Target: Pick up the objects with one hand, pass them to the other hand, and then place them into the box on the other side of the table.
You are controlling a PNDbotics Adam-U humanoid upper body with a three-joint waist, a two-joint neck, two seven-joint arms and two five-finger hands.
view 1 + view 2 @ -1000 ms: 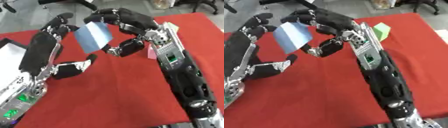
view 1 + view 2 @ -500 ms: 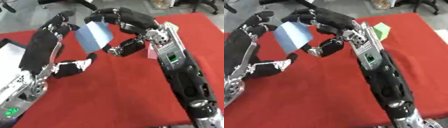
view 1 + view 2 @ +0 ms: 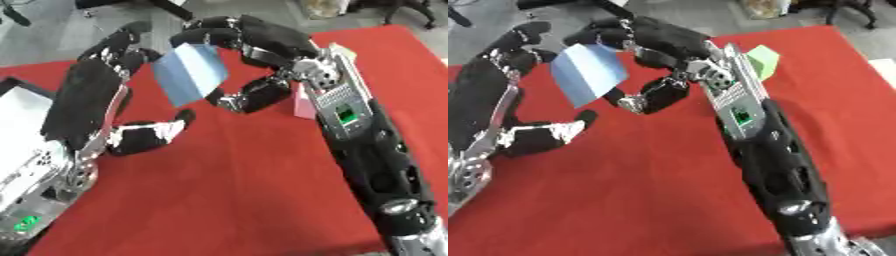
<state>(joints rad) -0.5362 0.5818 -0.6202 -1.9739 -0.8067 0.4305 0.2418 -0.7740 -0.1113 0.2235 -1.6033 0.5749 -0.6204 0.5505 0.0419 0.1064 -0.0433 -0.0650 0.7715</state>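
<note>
My right hand is raised over the red tablecloth, fingers curled down over the top edge of a light blue card-like block, thumb bent underneath toward its lower right corner. The block hangs tilted, its flat face turned toward the camera, clear of the cloth.

My left hand stands just to the left of the block, palm facing it, fingers extended upward and slightly spread, thumb stretched out low toward the right. The block's left edge sits close to my left fingers; I cannot tell whether it touches them. The left fingers are not closed on anything.

A pink object rests on the cloth right behind my right wrist, mostly hidden by it. In the right eye view a green block lies on the cloth beyond my right forearm, near the far edge of the table.

A white box sits at the left edge of the table, partly covered by my left forearm.

The cloth below and between both arms is bare red, running open to the near edge. The far edge of the cloth runs just behind both hands, with grey floor beyond.
</note>
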